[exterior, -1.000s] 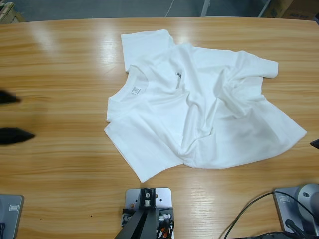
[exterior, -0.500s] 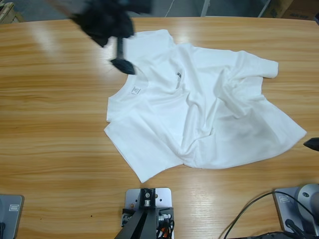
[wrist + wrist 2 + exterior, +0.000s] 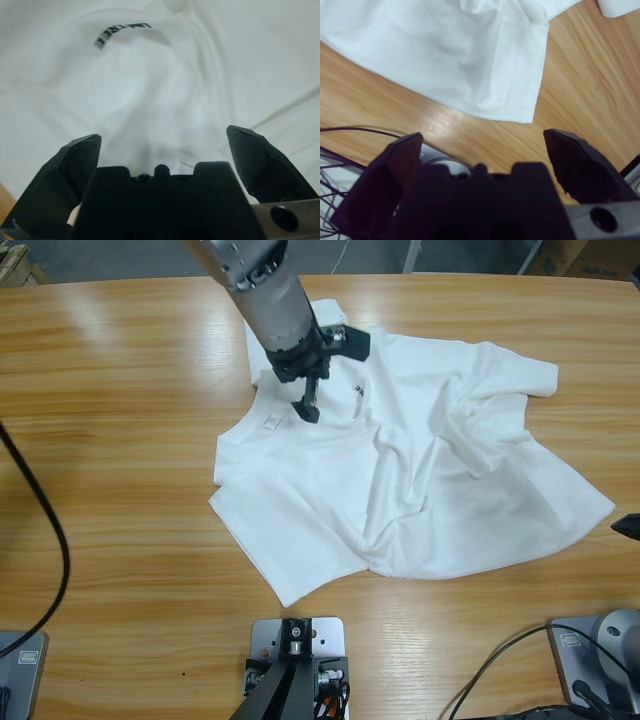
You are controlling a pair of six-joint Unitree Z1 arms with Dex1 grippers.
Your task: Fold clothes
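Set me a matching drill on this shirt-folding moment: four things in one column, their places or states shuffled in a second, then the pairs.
Things
1. left gripper
2. right gripper
3. neck label
4. black lettering

Places or states
A. open, over bare wood beside the T-shirt's edge
B. small white tag inside the collar
C. open, over the cloth near the collar
D. printed on the chest, ahead of the left gripper

Pairs: 1-C, 2-A, 3-B, 4-D

A long wooden table (image 3: 120,490) with a glossy, light-streaked grain is seen across the high view. Black cables (image 3: 500,660) are laid on it at the bottom right, and one thick black cable (image 3: 45,530) is curved along the left edge (ends not seen). Cardboard boxes (image 3: 590,258) are stacked beyond the far right corner.
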